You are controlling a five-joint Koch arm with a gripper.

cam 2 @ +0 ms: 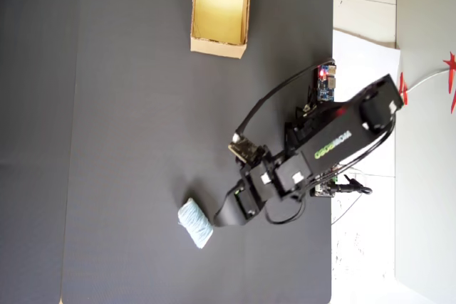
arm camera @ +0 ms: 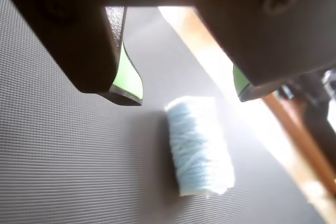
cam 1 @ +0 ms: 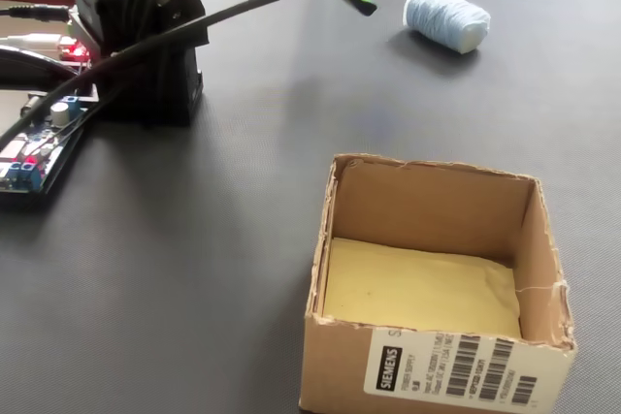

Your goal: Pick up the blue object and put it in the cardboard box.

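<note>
Blue object [arm camera: 199, 148], a stubby roll of wound pale yarn, lies on its side on the dark ribbed tabletop [arm camera: 63, 171] just below the gripper [arm camera: 186, 90], whose green-padded fingers [arm camera: 128, 77] stand wide apart and empty; it looks light, soft and compressible, best pinched across its middle; the cardboard box [cam 2: 220, 47] sits well apart

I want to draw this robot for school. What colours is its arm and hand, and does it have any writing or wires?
The arm is black and blocky, with green lettering along its top. The hand has two black fingers with bright green pads inside. A black cable runs along the arm, and a circuit board with small red lights sits by its base.
</note>
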